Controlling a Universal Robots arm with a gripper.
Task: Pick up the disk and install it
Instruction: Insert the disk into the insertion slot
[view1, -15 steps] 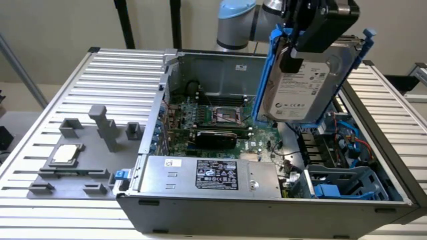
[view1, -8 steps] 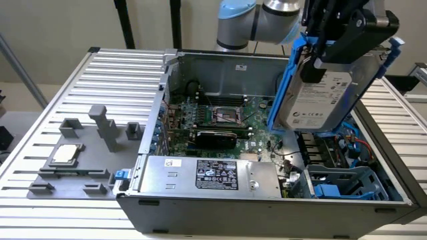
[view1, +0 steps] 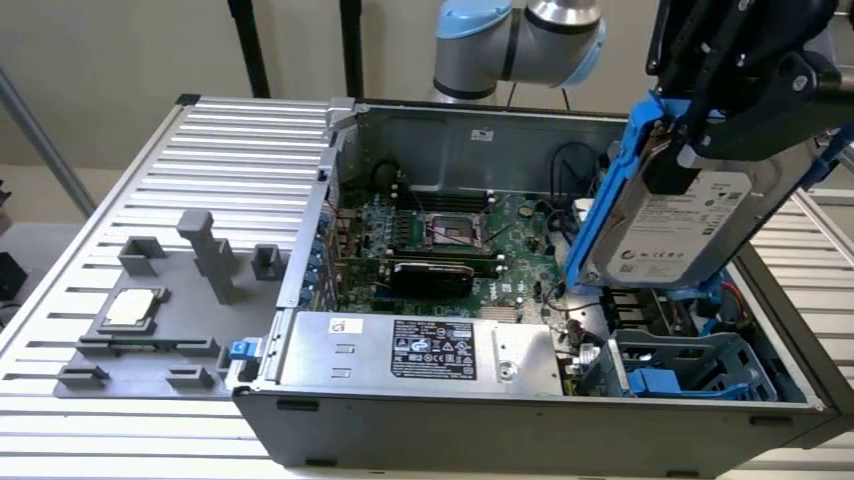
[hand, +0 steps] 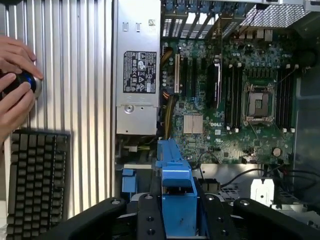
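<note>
So the claw (view1: 707, 140) is clamping down on the disk (view1: 674, 225) and holding it up in the air at a tilt, with the label side facing the exterior camera and the blue carrier framing it. In the wrist view the claw (hand: 176, 220) is pinching the carrier end of the disk (hand: 176, 185), though exactly where the fingers are biting is hard to make out. The disk is hanging over the exterior view's right end of the open computer case (view1: 534, 420), just above the blue drive cage (view1: 687, 365). Further out, the motherboard (view1: 461, 235) is lying exposed, with the power supply (view1: 414, 348) sitting along the near wall. Outside the case, a small silver chip (view1: 134, 306) is resting in a grey fixture (view1: 147, 345) on the ribbed surface (view1: 240, 140). A person's hands (hand: 14, 102) are showing beside a keyboard (hand: 37, 182).
</note>
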